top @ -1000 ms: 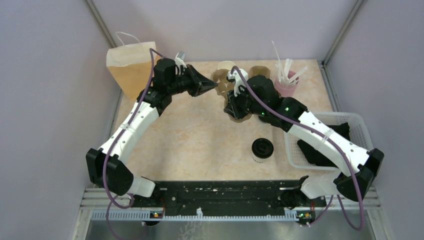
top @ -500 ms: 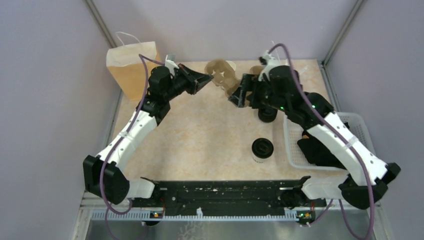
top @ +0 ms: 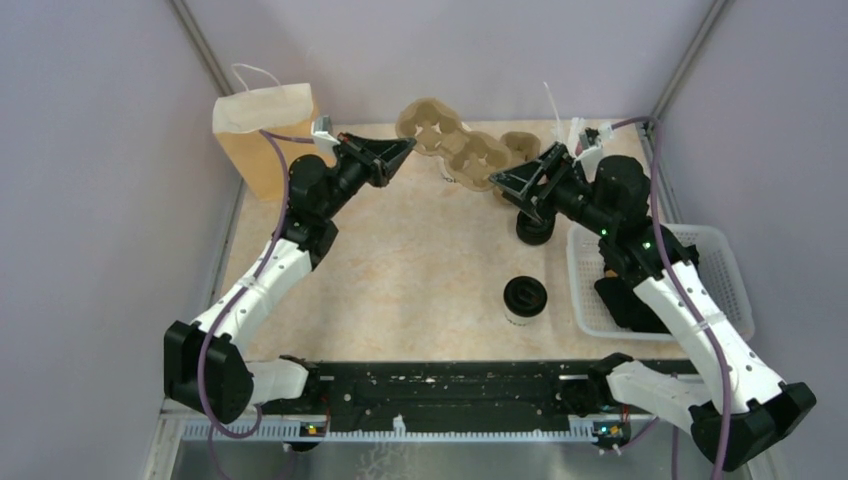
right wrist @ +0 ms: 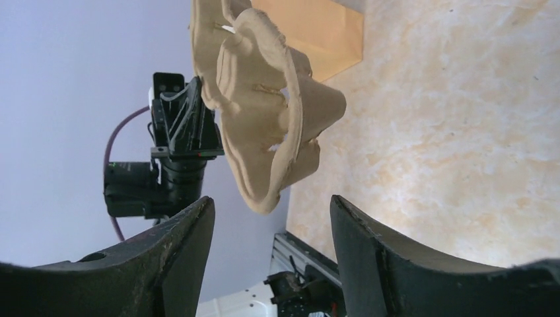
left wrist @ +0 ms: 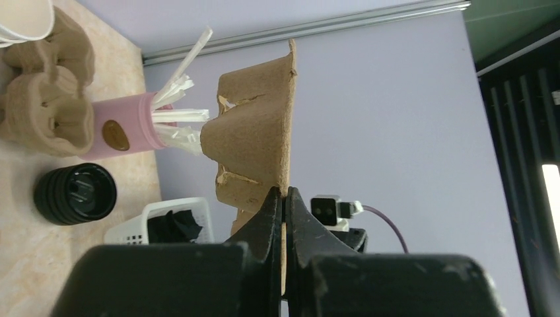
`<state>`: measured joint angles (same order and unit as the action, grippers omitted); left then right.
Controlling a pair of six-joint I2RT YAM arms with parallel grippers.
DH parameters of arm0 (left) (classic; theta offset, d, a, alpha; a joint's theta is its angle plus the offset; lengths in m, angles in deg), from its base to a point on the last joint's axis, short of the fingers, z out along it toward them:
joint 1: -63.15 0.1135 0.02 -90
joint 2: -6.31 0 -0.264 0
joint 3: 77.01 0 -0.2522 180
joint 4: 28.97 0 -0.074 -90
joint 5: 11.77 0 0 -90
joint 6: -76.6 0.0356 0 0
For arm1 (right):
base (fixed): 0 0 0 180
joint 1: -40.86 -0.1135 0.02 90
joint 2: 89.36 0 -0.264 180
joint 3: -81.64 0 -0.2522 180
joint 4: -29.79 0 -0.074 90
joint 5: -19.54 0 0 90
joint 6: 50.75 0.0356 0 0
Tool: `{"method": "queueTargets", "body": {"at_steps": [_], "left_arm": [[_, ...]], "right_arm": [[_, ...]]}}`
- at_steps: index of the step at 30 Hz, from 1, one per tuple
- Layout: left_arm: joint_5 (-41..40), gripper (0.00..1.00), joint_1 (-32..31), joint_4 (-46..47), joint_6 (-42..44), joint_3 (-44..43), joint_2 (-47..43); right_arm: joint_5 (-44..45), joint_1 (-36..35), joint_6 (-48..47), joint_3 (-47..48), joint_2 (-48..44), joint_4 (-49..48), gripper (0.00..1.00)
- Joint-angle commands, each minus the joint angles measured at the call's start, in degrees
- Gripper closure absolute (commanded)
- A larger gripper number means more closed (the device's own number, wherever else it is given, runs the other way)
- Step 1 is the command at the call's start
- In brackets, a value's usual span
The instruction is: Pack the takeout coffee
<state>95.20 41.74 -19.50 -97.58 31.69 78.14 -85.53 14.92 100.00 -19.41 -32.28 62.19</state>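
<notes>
The takeout coffee (top: 525, 298), a small white cup with a black lid, stands on the table in front of the right arm, apart from both grippers. My left gripper (top: 404, 150) is shut on the edge of a tan pulp cup carrier (top: 450, 146) and holds it in the air at the back. In the left wrist view the gripper (left wrist: 285, 198) pinches the carrier's rim (left wrist: 254, 142). My right gripper (top: 500, 183) is open at the carrier's right end. In the right wrist view the carrier (right wrist: 264, 125) hangs just ahead of the spread gripper (right wrist: 272, 201), not touching.
A brown paper bag (top: 265, 135) stands back left. A pile of black lids (top: 535, 228), a pink cup of stirrers (left wrist: 125, 135), more carriers (left wrist: 46, 99) and white cups (left wrist: 23, 20) are back right. A white basket (top: 585, 264) holds black items.
The right gripper has let go of the carrier, which still hangs in the air at the back. Both arms lifted; the right arm swung right, its jaws now open at the carrier's end.
</notes>
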Motion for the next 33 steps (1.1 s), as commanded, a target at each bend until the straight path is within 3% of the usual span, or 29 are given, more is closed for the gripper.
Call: {"method": "queueTargets", "body": {"at_steps": [1, 5, 16, 20, 22, 24, 26, 29, 33], "left_arm": [[-1.25, 1.00, 0.16, 9.40, -2.67, 0.23, -0.98], [-1.28, 1.00, 0.14, 9.38, -2.70, 0.15, -1.04], [-1.03, 1.00, 0.16, 12.63, -4.68, 0.41, 0.88], [-0.75, 1.00, 0.14, 12.64, -4.72, 0.71, 1.04], [-0.59, 1.00, 0.14, 12.50, -4.69, 1.07, 0.86], [-0.29, 1.00, 0.14, 11.13, -3.95, 1.12, 0.57], [0.26, 0.93, 0.27, 7.29, -1.61, 0.62, -0.12], [1.23, 0.62, 0.53, -1.24, 4.26, -0.26, -2.05], [-1.48, 0.28, 1.54, -22.72, 15.40, -3.84, -5.60]], "right_arm": [[-1.91, 1.32, 4.45, 0.61, 1.23, -9.68, 0.39], [1.38, 1.97, 4.76, 0.87, 1.28, -10.60, 0.50], [0.47, 2.12, 7.80, -0.37, 2.70, -15.47, 0.77], [1.29, 2.12, 7.85, -0.64, 3.09, -15.66, 0.82], [1.11, 2.18, 7.67, -0.66, 3.42, -16.07, 0.97], [1.22, 2.14, 7.56, -0.50, 3.42, -15.71, 1.00], [1.78, 2.16, 7.02, -0.43, 2.97, -14.86, 1.00], [3.36, 2.11, 3.25, 0.34, 1.52, -11.39, 1.00], [7.62, 2.15, -5.91, 2.96, -0.87, -1.29, 1.00]]}}
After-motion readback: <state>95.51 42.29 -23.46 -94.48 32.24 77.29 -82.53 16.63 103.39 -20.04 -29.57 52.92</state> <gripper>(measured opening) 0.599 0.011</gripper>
